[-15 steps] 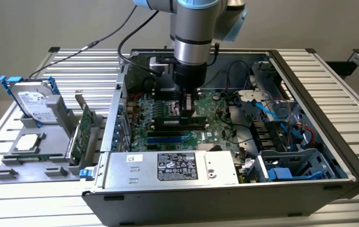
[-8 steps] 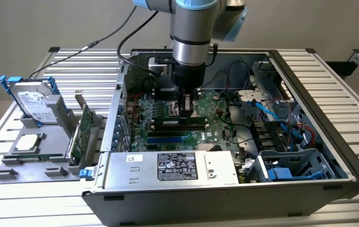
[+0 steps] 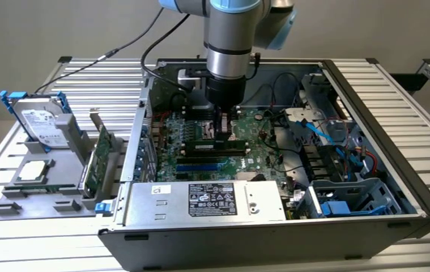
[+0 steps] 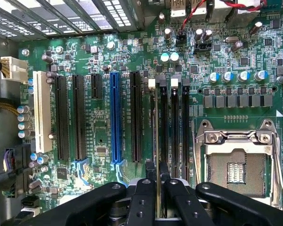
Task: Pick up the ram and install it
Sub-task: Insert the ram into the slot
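- Gripper (image 4: 158,170): the two black fingers (image 4: 150,175) are closed tight on a thin board that stands between them. No gap shows on either side of it.
- Ram (image 4: 158,202): held in that grip and seen edge-on, so it appears only as a narrow, pale strip running straight between the finger pads. Its faces and chips are hidden from this angle.
- Position of the ram: upright over the motherboard (image 4: 146,42), in line with the outermost of the black memory slots (image 4: 174,122), the one on the side of the blue slot (image 4: 115,117). Whether its lower edge touches that slot cannot be told.
- Memory slots: long, black and parallel, with white latches at one end.
- Processor socket (image 4: 236,165): just beside the memory slots, with a metal frame around it.
- Arm (image 3: 230,51): in the exterior view it reaches straight down into the open computer case (image 3: 275,249), above the middle of the board.
- Power supply (image 3: 215,199): a grey box with a label, at the near edge of the case.
- Outside the case, at the exterior view's left: a green expansion card (image 3: 101,156) and a silver hard drive (image 3: 41,120) with blue rails stand in a grey holder (image 3: 41,198) on the slatted table (image 3: 33,255), well apart from the gripper.
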Controlling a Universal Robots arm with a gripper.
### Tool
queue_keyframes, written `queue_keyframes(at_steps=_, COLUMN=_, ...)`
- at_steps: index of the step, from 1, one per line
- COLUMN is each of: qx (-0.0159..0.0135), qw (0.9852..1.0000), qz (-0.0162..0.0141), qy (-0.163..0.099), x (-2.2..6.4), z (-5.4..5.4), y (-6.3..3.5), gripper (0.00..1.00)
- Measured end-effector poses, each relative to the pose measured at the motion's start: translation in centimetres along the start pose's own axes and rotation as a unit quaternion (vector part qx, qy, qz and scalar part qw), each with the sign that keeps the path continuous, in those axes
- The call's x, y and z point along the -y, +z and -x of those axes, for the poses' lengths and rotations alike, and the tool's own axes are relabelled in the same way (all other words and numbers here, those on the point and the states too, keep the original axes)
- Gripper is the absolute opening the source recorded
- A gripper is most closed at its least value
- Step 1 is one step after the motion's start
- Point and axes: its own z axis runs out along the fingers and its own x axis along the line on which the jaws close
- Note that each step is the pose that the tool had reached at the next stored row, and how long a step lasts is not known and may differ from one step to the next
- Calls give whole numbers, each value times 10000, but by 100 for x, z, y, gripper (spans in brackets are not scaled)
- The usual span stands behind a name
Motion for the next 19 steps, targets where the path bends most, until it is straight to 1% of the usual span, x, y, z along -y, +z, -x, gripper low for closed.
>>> queue_keyframes(at_steps=3, qx=-25, qw=10000, qz=-4, qy=2, x=0, z=7, y=9, gripper=14)
queue_keyframes(at_steps=9, qx=-86, qw=10000, qz=-14, qy=6, x=0, z=42, y=27, gripper=14)
queue_keyframes(at_steps=11, qx=-97, qw=10000, qz=-15, qy=7, x=-1, z=54, y=27, gripper=14)
queue_keyframes(at_steps=13, qx=-118, qw=9999, qz=-16, qy=8, x=-1, z=63, y=26, gripper=14)
queue_keyframes(at_steps=15, qx=-148, qw=9999, qz=-17, qy=9, x=-1, z=65, y=26, gripper=14)
queue_keyframes(at_steps=17, qx=-200, qw=9998, qz=-18, qy=11, x=-1, z=67, y=25, gripper=14)
queue_keyframes(at_steps=18, qx=-219, qw=9998, qz=-18, qy=12, x=-1, z=68, y=24, gripper=14)
queue_keyframes(at_steps=19, qx=-231, qw=9997, qz=-19, qy=12, x=0, z=68, y=22, gripper=14)
